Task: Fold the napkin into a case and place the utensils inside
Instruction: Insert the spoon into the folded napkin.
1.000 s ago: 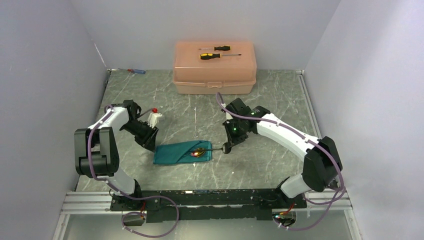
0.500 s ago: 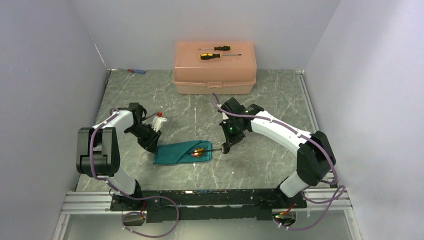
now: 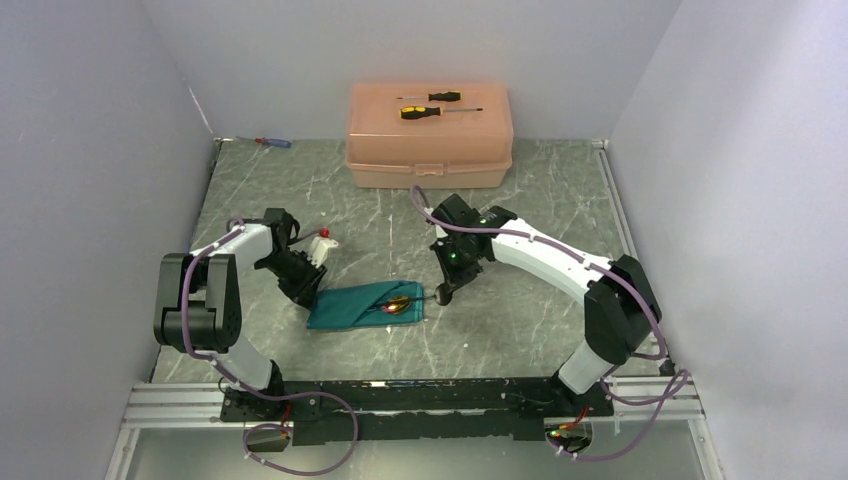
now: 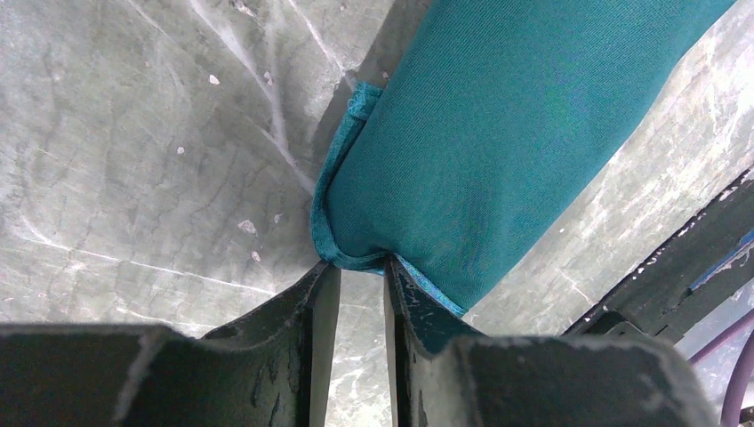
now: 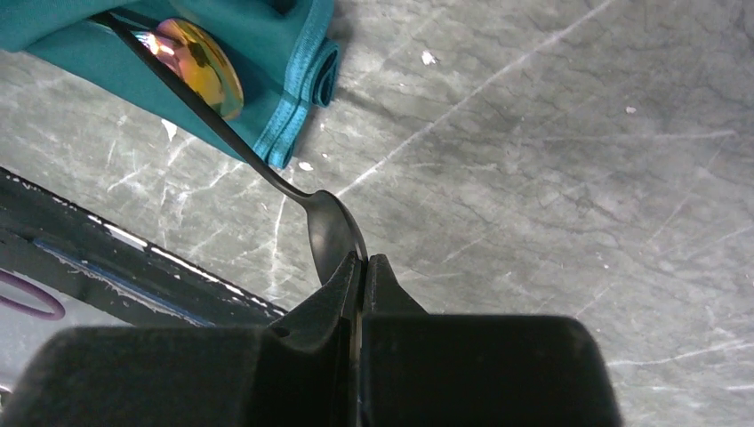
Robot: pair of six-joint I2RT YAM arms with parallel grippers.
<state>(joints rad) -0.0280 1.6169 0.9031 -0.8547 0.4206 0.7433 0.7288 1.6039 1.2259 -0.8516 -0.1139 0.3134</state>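
Teal cloth case (image 3: 362,306) lying flat on a grey marbled surface (image 3: 520,300), its long axis running left to right between two robot arms. The right pincer (image 5: 362,262) sits just beside the case's right end, clamped tight on the bowl of a slim black spoon (image 5: 333,233). The spoon's handle points leftward, in line with the case, and its far part is already inside the open mouth, next to a shiny gold-tinted utensil end (image 5: 197,64) that peeks out there. Judged from this, the coming move is a straight push to the left, along the case's length. The left pincer (image 4: 354,276) is at the opposite, left end, fingers a narrow gap apart, tips touching the folded hem; it is unclear whether they pinch the cloth. Bare surface lies all around the case. A peach box (image 3: 430,150) stands well apart at the far side, and the arms' base rail (image 3: 420,395) runs along the near edge
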